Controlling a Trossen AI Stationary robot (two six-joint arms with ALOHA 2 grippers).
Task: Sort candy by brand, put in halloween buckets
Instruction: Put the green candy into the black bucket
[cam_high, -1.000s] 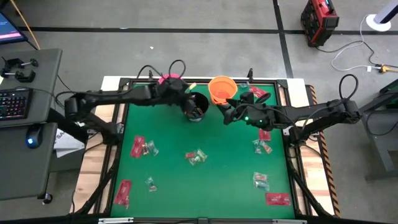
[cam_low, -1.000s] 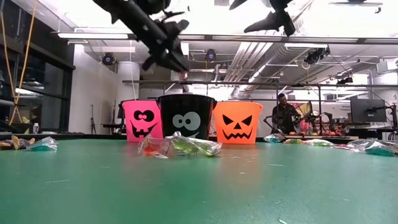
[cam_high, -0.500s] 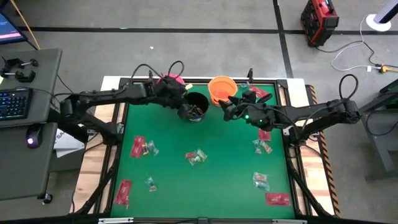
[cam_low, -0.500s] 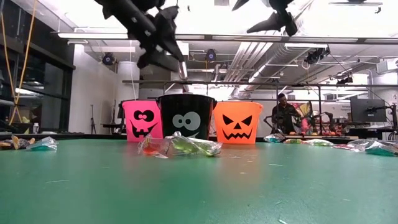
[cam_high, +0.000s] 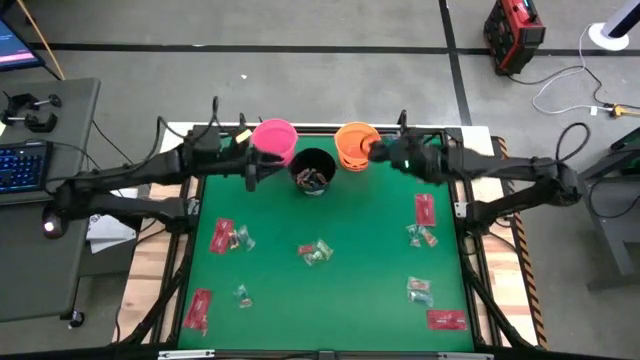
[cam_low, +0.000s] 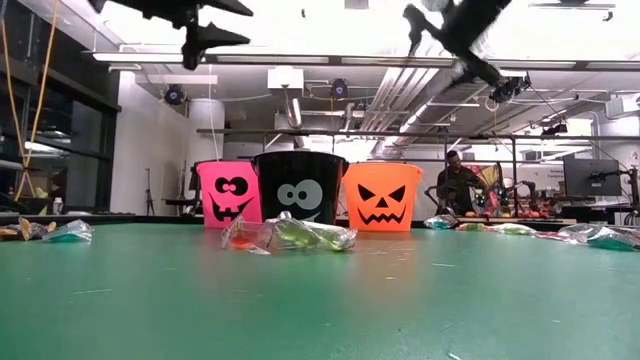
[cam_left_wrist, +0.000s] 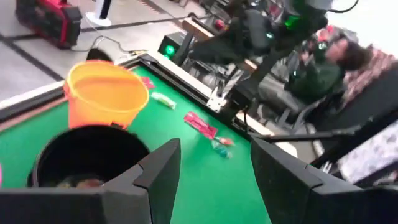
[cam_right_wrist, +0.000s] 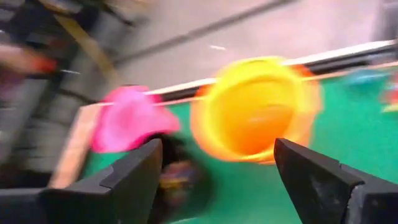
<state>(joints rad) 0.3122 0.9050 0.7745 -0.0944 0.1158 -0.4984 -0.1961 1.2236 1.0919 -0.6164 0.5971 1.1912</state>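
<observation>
Three halloween buckets stand on their bases in a row at the table's far edge: pink (cam_high: 275, 137), black (cam_high: 313, 172) and orange (cam_high: 357, 145). The black one has candy (cam_high: 313, 179) in it. More candy lies scattered on the green table: red packets (cam_high: 222, 237) (cam_high: 424, 208) and small crinkly pieces (cam_high: 316, 252). My left gripper (cam_high: 250, 172) hangs open and empty, high up, just left of the black bucket. My right gripper (cam_high: 373, 151) hovers open and empty at the orange bucket's right rim. In its wrist view the orange bucket (cam_right_wrist: 255, 106) fills the space between its fingers.
Further red packets (cam_high: 197, 308) (cam_high: 447, 320) and small wrapped pieces (cam_high: 242, 294) (cam_high: 418, 290) (cam_high: 420, 236) lie toward the near corners and right side. The middle of the green mat (cam_high: 330, 215) has small wrapped candy on it. A person (cam_low: 458, 185) sits far behind the table.
My left gripper has parted its fingers above the black bucket, then drawn back toward the table's left edge and risen, tipping nearer to level. My right gripper has gone toward the far edge, up to the orange bucket, rolling as it went.
</observation>
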